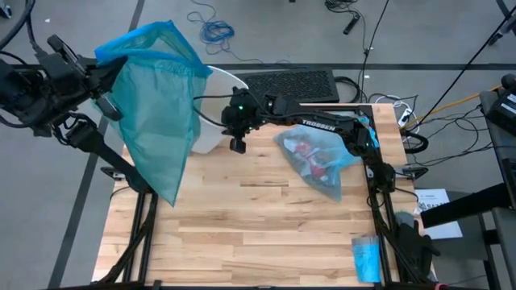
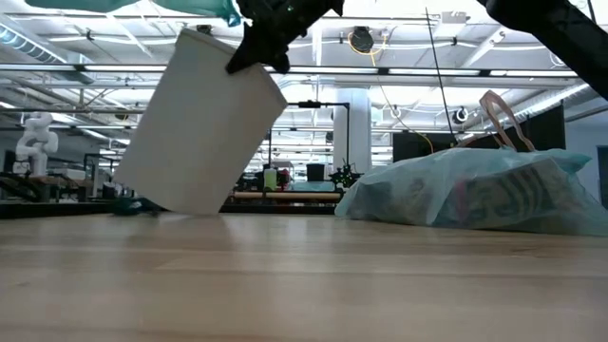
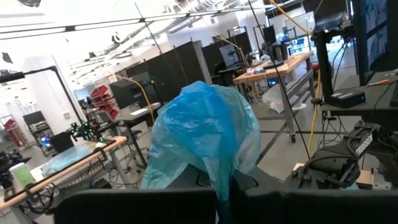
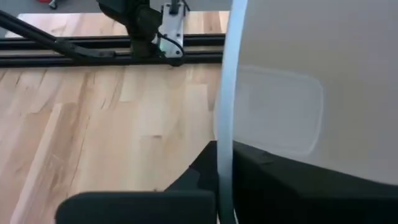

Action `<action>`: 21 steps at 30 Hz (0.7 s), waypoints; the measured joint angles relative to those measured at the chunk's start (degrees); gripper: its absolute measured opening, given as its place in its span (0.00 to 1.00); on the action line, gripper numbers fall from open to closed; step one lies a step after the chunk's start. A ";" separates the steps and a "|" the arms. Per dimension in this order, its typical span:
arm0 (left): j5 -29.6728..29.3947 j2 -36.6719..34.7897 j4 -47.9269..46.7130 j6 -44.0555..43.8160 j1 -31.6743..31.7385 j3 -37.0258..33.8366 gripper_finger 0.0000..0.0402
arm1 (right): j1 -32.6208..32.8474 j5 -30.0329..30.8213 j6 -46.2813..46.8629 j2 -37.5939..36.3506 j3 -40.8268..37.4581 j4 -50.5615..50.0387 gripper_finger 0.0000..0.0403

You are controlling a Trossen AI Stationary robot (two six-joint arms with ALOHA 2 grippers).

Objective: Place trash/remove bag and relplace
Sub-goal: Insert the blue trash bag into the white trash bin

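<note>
My left gripper (image 1: 107, 74), at the table's far left and raised, is shut on a darker teal-blue bag (image 1: 157, 121) that hangs down over the table's left part. My right gripper (image 1: 236, 122) is at the far middle, shut on the white bin (image 1: 214, 109), which the teal bag partly hides. In the low view the bin (image 2: 195, 123) is tilted, with its bottom edge on the wood. The pale sky-blue bag (image 1: 318, 161) lies on its side on the table's right part. Red and white trash (image 1: 305, 153) shows through it. My left gripper (image 3: 225, 199) pinches a bunched part of the teal-blue bag's upper end (image 3: 221, 177) between its two fingers. The plastic billows above the fingers, and in the high view the rest hangs slack below. My right gripper (image 4: 224, 205) holds the bin by its rim (image 4: 225, 124), one finger on each side of the wall. In the low view it comes from above at the bin's upper edge (image 2: 249, 59). The bin leans, with its lower edge (image 2: 180, 211) on the table.
A small folded blue packet (image 1: 365, 258) lies at the near right corner. A black keyboard (image 1: 290, 84) and cables sit past the far edge. Bare wood (image 1: 242, 234) spans the near middle of the table.
</note>
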 joint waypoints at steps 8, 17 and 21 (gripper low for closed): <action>-0.86 -0.06 0.00 0.13 0.01 0.00 0.00 | 1.99 -0.02 0.66 -3.21 0.05 -9.07 0.00; -0.86 -0.43 0.20 1.31 0.00 0.00 0.00 | 5.10 -1.31 0.82 -9.49 0.03 -19.39 0.00; -0.86 -0.61 0.13 1.51 0.00 0.00 0.00 | 7.21 -1.72 0.62 -11.14 0.03 -24.13 0.00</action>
